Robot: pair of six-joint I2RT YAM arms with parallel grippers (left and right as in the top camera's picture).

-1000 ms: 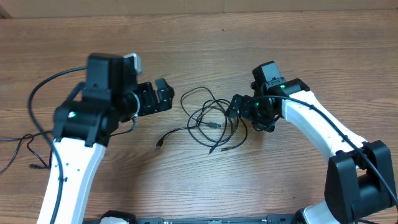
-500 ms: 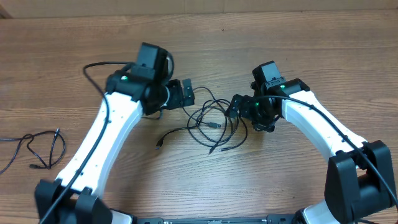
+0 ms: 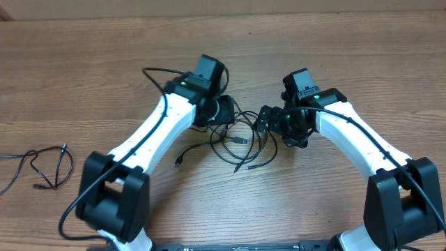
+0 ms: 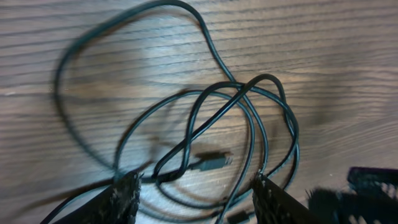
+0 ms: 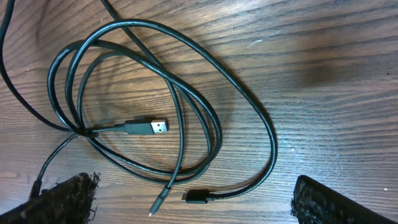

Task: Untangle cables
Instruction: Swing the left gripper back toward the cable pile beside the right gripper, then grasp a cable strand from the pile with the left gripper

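Cables (image 3: 240, 139) sit in a loose tangle mid-table, between the two grippers. One more thin cord (image 3: 43, 167) lies alone at the far left, well apart from the rest.

Left gripper (image 4: 196, 190) hangs low over the tangle's left side. Its jaws stand apart and several strands run through the gap between its fingertips (image 4: 124, 198). I see nothing pinched.

Right gripper (image 5: 193, 202) hovers over the tangle's right side, spread wide and empty. Under it lie a doubled loop, a silver plug (image 5: 149, 127) inside that loop, and a small plug end (image 5: 198, 197) near the lower edge.

My read is that the step in hand is taking hold of one strand to draw it out. The danger is that the left gap spans more than one strand. Clamping there would grab a bundle and drag the whole knot along.

- I would shift the left gripper until a single strand sits between the pads, ideally close to a free end.
- The right gripper should pin the doubled loop against the table (image 3: 104, 63), not lift it.
- The left gripper then pulls low and slow, away from the pile.
- I would watch the crossing (image 4: 239, 93). If it cinches tight, I would stop and pick another strand.

The left wrist view is too blurred at its top to tell which strand lies over which.
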